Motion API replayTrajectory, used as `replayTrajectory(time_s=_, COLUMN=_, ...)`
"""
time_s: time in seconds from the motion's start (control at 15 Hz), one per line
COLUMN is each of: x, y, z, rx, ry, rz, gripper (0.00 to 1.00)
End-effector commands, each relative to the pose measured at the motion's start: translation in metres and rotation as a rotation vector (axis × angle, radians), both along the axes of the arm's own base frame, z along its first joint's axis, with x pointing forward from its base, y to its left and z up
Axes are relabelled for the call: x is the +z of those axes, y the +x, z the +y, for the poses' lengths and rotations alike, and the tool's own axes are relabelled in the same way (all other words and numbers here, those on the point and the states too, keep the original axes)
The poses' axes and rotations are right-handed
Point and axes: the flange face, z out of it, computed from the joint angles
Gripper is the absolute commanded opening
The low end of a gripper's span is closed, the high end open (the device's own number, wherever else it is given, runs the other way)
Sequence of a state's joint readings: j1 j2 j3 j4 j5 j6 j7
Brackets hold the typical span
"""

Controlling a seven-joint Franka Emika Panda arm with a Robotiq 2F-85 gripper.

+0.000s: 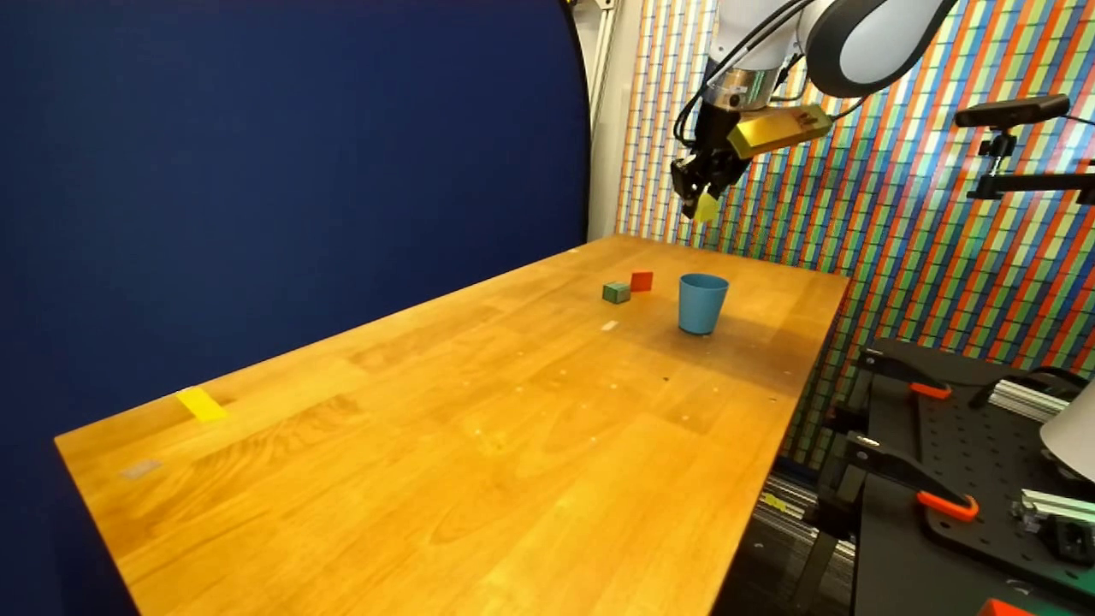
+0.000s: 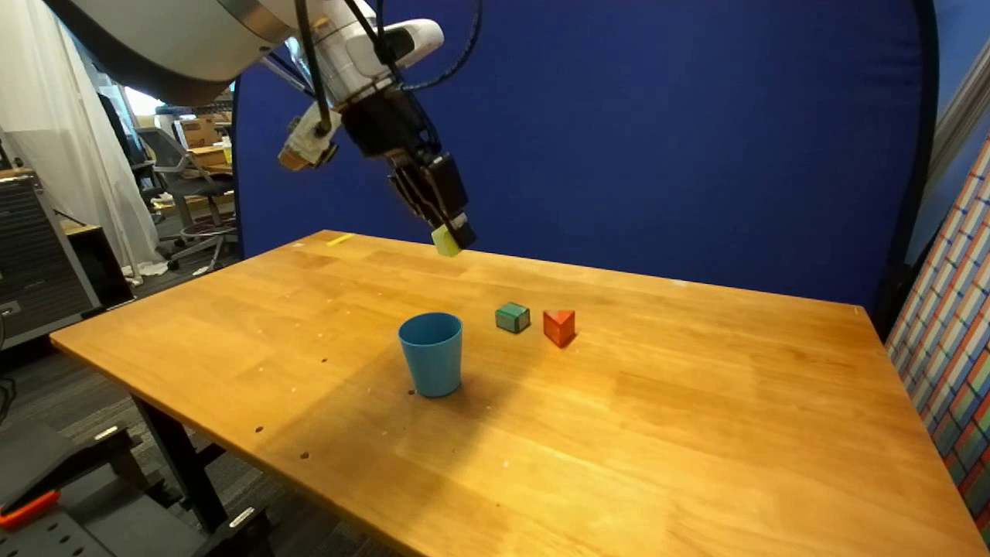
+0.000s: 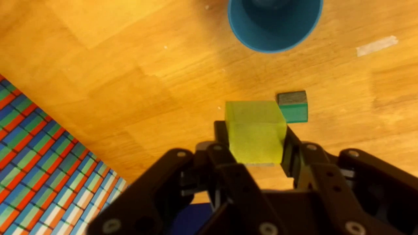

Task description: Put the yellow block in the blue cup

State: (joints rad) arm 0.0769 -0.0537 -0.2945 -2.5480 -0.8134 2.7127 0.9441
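The yellow block (image 3: 256,133) is a small yellow cube, held between the two black fingers of my gripper (image 3: 254,143) in the wrist view. The gripper is shut on it, well above the table. The block also shows at the fingertips in both exterior views (image 1: 707,208) (image 2: 445,241). The blue cup (image 2: 433,360) stands upright on the table, lower than the block and apart from it; it also shows in an exterior view (image 1: 702,306). In the wrist view the cup (image 3: 274,45) is at the top edge, partly cut off, its opening facing the camera.
A green block (image 2: 512,318) and a red triangular block (image 2: 559,329) lie on the wooden table (image 2: 696,433) beside the cup. The green block (image 3: 295,112) shows just right of the held block. A dark blue screen (image 1: 299,171) stands along one table side. Yellow tape (image 1: 203,404) marks a corner.
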Motion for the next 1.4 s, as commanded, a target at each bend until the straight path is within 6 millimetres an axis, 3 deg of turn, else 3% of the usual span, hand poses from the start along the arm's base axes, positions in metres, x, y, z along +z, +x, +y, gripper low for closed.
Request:
replayTrajectory(time_s=0.0, x=-0.033, y=-0.011, z=-0.001, rx=-0.044, ry=0.013, rz=0.053, gripper=0.16)
replayTrajectory(time_s=0.4, x=-0.080, y=-0.027, z=0.005, rx=-0.064, ry=0.033, rz=0.148, gripper=0.16)
replayTrajectory(time_s=0.87, x=-0.091, y=-0.014, z=0.019, rx=-0.023, ry=0.041, rz=0.154, gripper=0.20)
replayTrajectory(time_s=0.93, x=-0.090, y=-0.012, z=0.021, rx=-0.018, ry=0.044, rz=0.150, gripper=0.64)
replayTrajectory(time_s=1.07, x=-0.088, y=-0.008, z=0.026, rx=-0.010, ry=0.056, rz=0.146, gripper=0.69)
replayTrajectory(time_s=1.33, x=-0.076, y=-0.008, z=0.036, rx=0.005, ry=0.134, rz=0.138, gripper=0.99)
